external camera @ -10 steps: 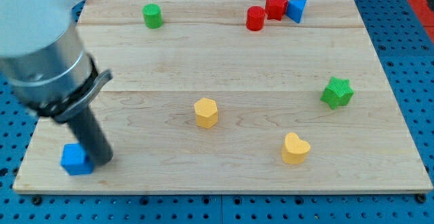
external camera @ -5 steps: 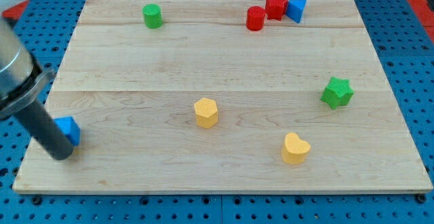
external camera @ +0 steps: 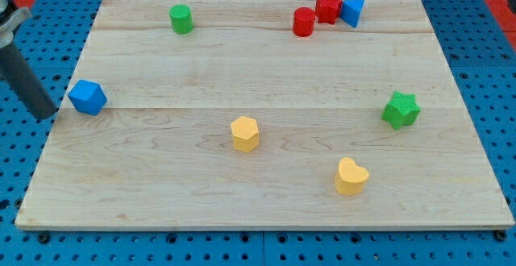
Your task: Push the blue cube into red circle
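The blue cube (external camera: 87, 97) sits at the left edge of the wooden board (external camera: 266, 209), about halfway up. My tip (external camera: 46, 113) is just off the board's left edge, a short way left of the cube and not touching it. The red cylinder (external camera: 303, 22), which is the red circle, stands near the view's top, right of centre, far from the cube.
A red star block (external camera: 327, 7) and a blue triangle (external camera: 351, 11) crowd the red cylinder's right. A green cylinder (external camera: 181, 18) is at top left, a green star (external camera: 401, 110) at right, a yellow hexagon (external camera: 244, 133) in the middle, a yellow heart (external camera: 351, 176) at lower right.
The blue cube has slid from the board's lower left corner up along the left edge. My tip moved up and left with it and now stands off the board.
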Controlling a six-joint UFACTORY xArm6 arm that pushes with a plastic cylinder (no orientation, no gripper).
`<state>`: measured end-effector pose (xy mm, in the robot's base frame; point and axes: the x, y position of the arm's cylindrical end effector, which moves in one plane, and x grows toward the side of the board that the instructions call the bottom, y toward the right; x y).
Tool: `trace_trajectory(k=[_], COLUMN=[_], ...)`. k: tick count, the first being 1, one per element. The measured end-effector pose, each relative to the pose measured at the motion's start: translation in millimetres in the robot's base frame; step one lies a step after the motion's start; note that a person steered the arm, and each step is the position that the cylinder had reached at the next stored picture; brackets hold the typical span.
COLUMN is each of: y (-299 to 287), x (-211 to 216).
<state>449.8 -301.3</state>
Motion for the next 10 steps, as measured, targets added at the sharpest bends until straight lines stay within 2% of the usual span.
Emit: trace_trajectory(k=[2,4,6,10], y=[7,81,176,263], x=[-25,4,4,-39])
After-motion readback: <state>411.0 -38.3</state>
